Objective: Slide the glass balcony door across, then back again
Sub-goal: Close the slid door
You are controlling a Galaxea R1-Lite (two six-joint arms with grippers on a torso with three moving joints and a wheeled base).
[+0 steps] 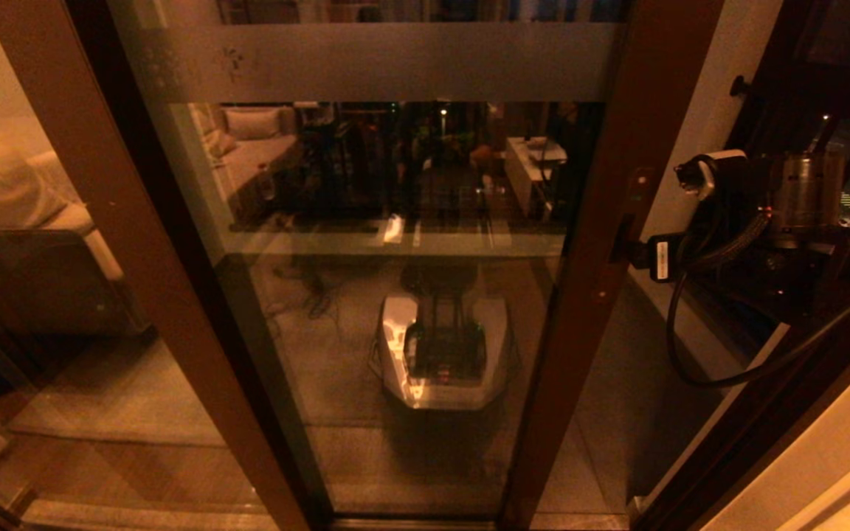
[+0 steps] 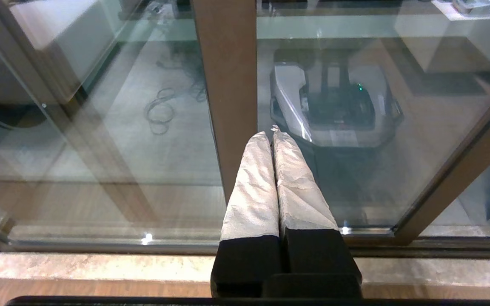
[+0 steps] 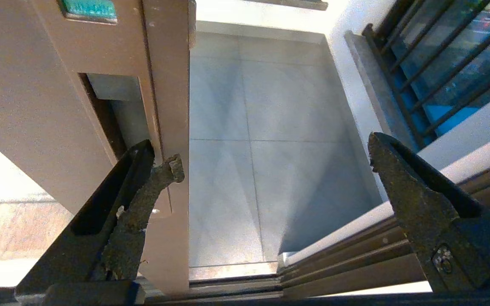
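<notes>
The glass balcony door (image 1: 395,243) fills most of the head view, w/ its frosted band (image 1: 381,63) near the top. The door's top and bottom are cut off. The marks on the band are too faint to read. The glass mirrors a room, so it is hard to tell what is behind it & what is reflection; the robot's own base (image 1: 440,354) shows in it.

The right claw (image 3: 270,170) is spread wide at the door's right stile (image 1: 602,243). One finger (image 3: 143,191) sits at the handle slot (image 3: 113,106), touching the stile edge; the other finger hangs apart over the balcony floor (image 3: 279,127). In the head view the finger tips hide behind the stile.

The left claw (image 2: 272,136) is clenched on nothing, near the door's left stile (image 2: 228,85). It is not seen in the head view.
</notes>
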